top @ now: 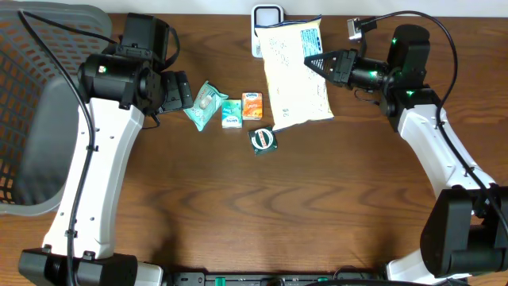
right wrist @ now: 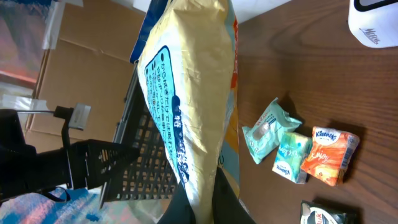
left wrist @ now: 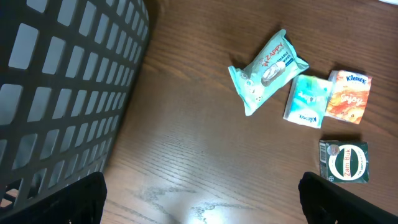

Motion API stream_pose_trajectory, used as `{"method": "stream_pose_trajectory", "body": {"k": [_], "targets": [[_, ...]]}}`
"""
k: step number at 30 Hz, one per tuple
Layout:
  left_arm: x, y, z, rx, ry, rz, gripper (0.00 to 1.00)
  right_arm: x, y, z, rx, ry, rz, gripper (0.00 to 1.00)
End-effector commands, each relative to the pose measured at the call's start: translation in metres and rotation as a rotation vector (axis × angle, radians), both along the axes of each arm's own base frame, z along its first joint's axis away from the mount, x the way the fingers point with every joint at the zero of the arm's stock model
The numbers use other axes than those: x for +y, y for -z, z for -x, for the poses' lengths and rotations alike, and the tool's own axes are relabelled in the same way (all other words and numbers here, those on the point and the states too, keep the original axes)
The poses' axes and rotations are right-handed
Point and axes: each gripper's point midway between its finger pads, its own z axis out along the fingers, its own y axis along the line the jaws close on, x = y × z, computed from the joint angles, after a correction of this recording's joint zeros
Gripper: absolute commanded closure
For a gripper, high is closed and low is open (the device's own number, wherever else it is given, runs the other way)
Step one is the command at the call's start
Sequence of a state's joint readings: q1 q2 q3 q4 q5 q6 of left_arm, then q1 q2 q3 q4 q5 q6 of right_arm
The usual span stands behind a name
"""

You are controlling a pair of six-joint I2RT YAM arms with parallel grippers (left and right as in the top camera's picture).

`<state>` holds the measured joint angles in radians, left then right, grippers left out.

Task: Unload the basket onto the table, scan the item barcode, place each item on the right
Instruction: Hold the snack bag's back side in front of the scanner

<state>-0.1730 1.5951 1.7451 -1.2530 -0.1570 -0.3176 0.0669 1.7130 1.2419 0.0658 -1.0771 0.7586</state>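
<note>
Risk: right pincer point(top: 313, 62) is clamped on only one side edge of the bag point(top: 295, 75), so the floppy bag may sag, twist or slip, turning its barcode off the scanner point(top: 267, 16) | Bag: beside scanner, long axis far-to-near, far end nearest scanner | Left pincer point(top: 176, 89): apart, empty, near wipes pack point(top: 205, 105)

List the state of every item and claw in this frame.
yellow bag, raised, gripped at its edge by the right claw
right claw, shut on the yellow bag
left claw, open, empty
wipes pack, lying flat, untouched
orange tissue pack, lying flat
teal tissue pack, lying flat beside the orange tissue pack
green tin, lying flat, apart
</note>
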Motion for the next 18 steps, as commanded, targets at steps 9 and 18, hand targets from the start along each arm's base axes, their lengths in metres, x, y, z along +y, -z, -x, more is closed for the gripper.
{"method": "stream_pose_trajectory", "body": {"k": [9,18], "targets": [[0.003,0.0,0.001,0.001,-0.014,-0.008,0.02,0.002,-0.012,0.004,-0.02,-0.013,-0.011,0.99],[0.003,0.0,0.001,0.001,-0.014,-0.008,0.02,-0.004,0.003,-0.002,-0.065,0.03,0.079,0.99]]}}
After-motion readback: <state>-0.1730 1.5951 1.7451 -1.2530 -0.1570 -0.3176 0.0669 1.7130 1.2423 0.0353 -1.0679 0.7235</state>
